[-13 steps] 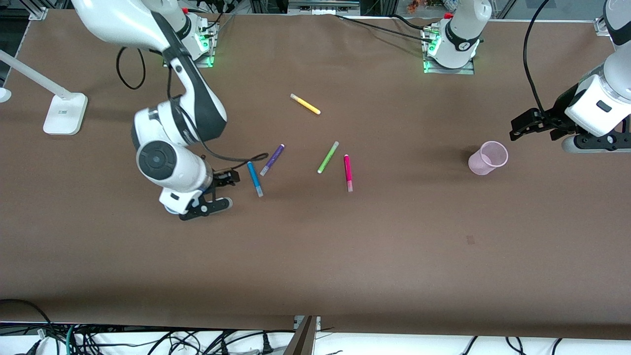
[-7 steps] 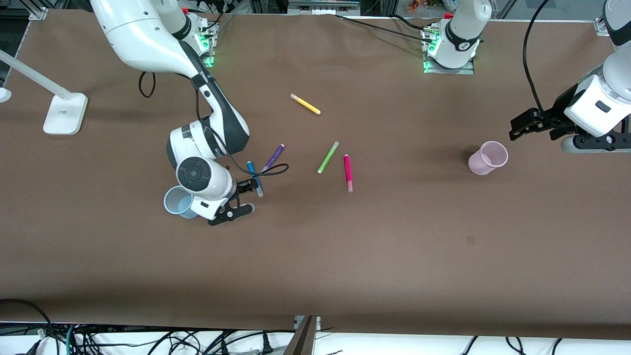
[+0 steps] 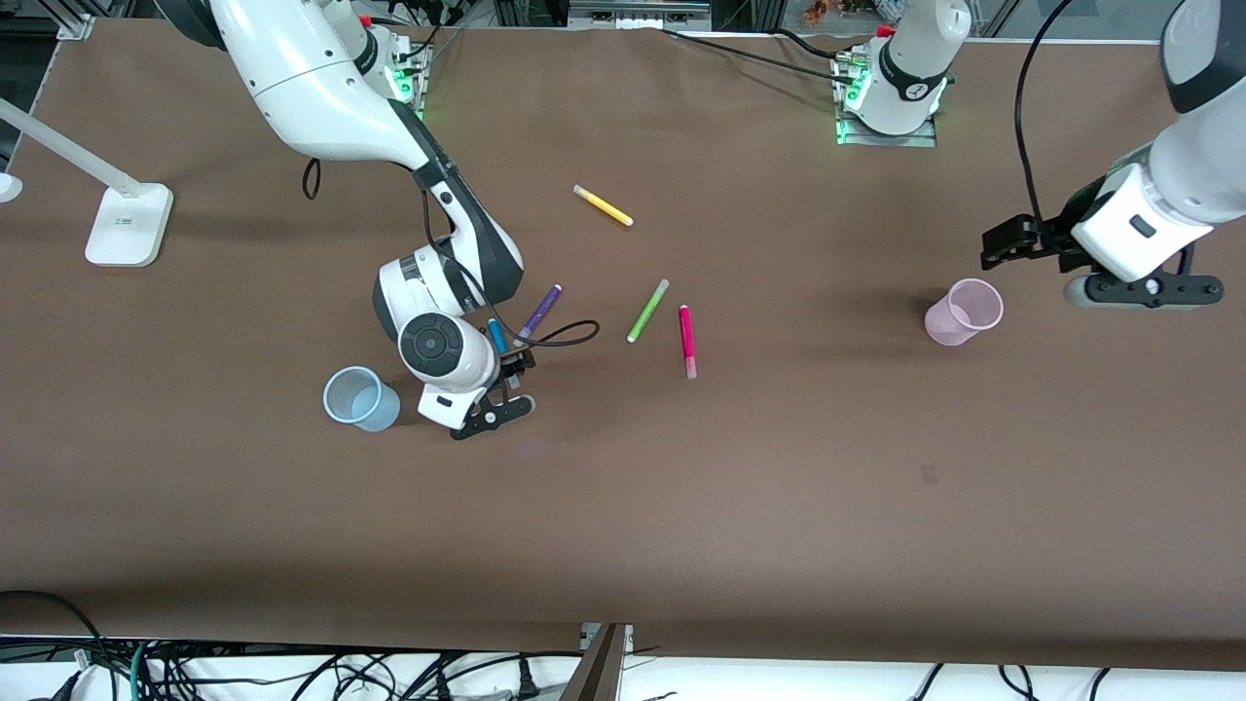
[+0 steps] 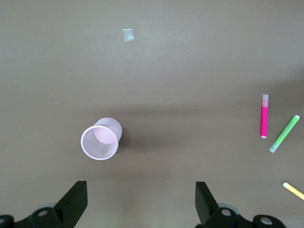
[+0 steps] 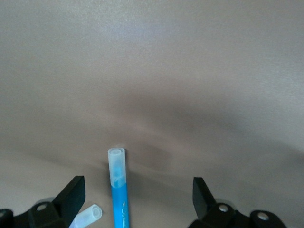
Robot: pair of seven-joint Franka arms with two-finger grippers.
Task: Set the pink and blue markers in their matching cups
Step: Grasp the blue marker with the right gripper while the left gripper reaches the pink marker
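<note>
The blue marker (image 3: 497,336) lies on the brown table beside a purple pen (image 3: 538,313), its pale cap end under my right hand. My right gripper (image 3: 494,413) hangs open low over that marker; in the right wrist view the blue marker (image 5: 118,190) runs between the spread fingers (image 5: 71,194), untouched. The pale blue cup (image 3: 360,398) stands upright just beside this hand, toward the right arm's end. The pink marker (image 3: 686,341) lies mid-table. The pink cup (image 3: 964,312) stands toward the left arm's end. My left gripper (image 3: 1141,289) hovers open beside the pink cup (image 4: 99,142), holding nothing.
A lime-green pen (image 3: 647,310) lies next to the pink marker, and a yellow pen (image 3: 603,205) lies farther from the front camera. The purple pen's cap (image 5: 89,214) shows by one right finger. A white lamp base (image 3: 127,224) stands at the right arm's end.
My right arm has swung from above the blue cup over to the blue marker, uncovering the cup. My left arm has shifted slightly toward the pink cup. Both grippers stayed open.
</note>
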